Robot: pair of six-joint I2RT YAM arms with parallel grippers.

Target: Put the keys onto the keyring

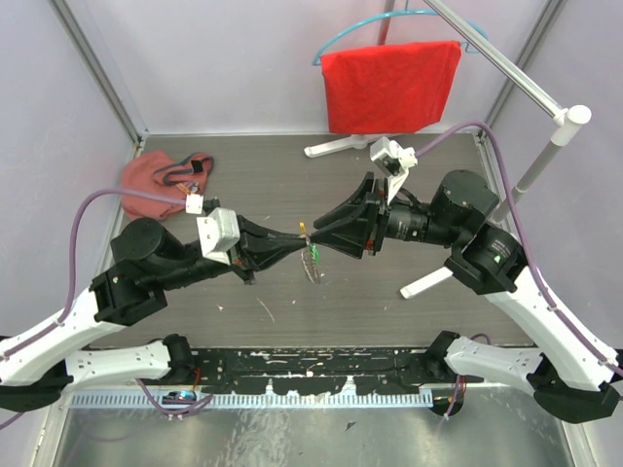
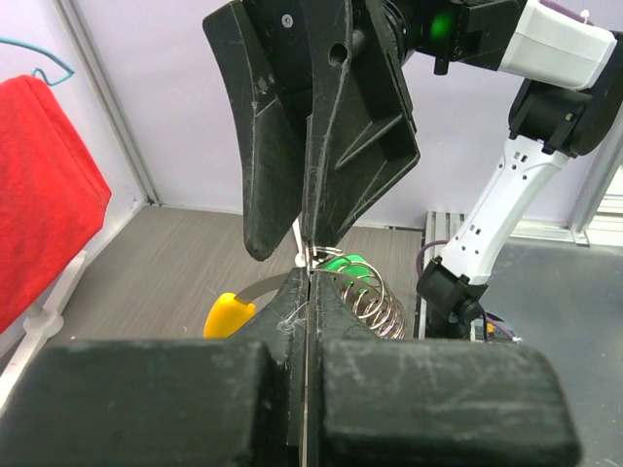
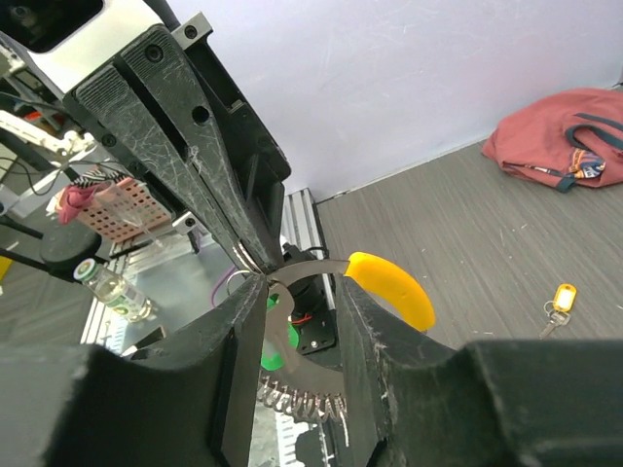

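Over the middle of the table my left gripper [image 1: 298, 236] is shut on the keyring [image 2: 375, 302], pinching its flat metal band between the fingertips [image 2: 292, 292]. The ring's coiled part and its orange-yellow segment [image 2: 229, 314] stick out on either side. A green-headed key [image 3: 273, 341] hangs on the ring, next to the inner face of my right gripper's left finger [image 3: 234, 331]. My right gripper [image 3: 302, 292] faces the left one tip to tip, jaws apart, with the band [image 3: 311, 268] crossing the gap. A small key with a yellow tag [image 3: 558, 302] lies on the table.
A red cloth pouch [image 1: 161, 175] with cords lies at the back left. A red cloth [image 1: 389, 86] hangs on a white stand [image 1: 545, 146] at the back right, and the stand's feet [image 1: 428, 282] reach onto the table under my right arm.
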